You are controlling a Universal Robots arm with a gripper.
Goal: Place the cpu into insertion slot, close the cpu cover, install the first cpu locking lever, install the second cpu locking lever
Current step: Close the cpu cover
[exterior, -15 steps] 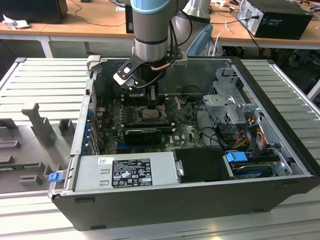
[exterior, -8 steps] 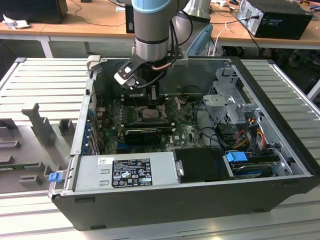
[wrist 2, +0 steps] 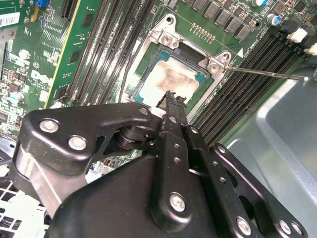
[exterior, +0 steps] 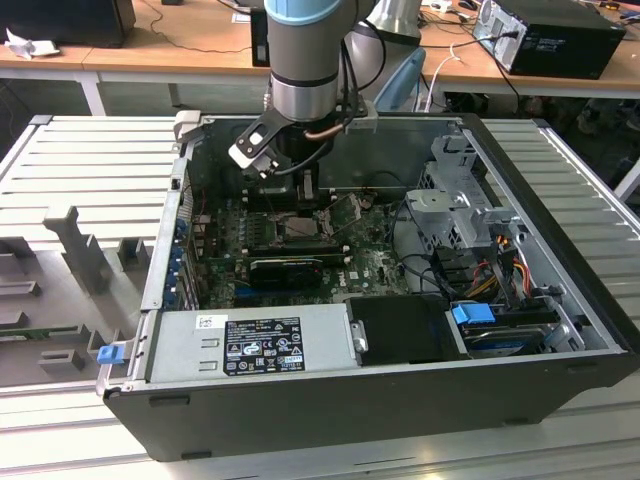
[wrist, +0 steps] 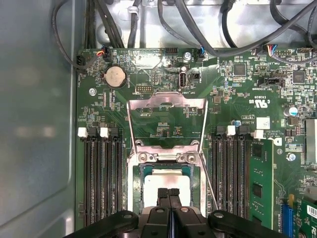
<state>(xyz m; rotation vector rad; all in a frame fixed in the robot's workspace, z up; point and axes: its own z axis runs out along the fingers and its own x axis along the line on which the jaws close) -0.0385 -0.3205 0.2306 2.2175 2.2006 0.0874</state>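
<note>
cpu [wrist: 154, 182]: judged seated.
gripper [wrist: 169, 191]: jaws pressed together, held just above cpu.
cpu cover [wrist: 167, 102]: swung open behind cpu; closing judged in hand, downward swing required.

One cpu [wrist: 166, 179]. Just beside the cpu are one cpu cover [wrist: 168, 102] and two silver screws [wrist: 143, 157]. There are four white slot latches [wrist: 82, 132] (two on either side of the cpu) and one round coin cell [wrist: 115, 76] farther off.
</note>
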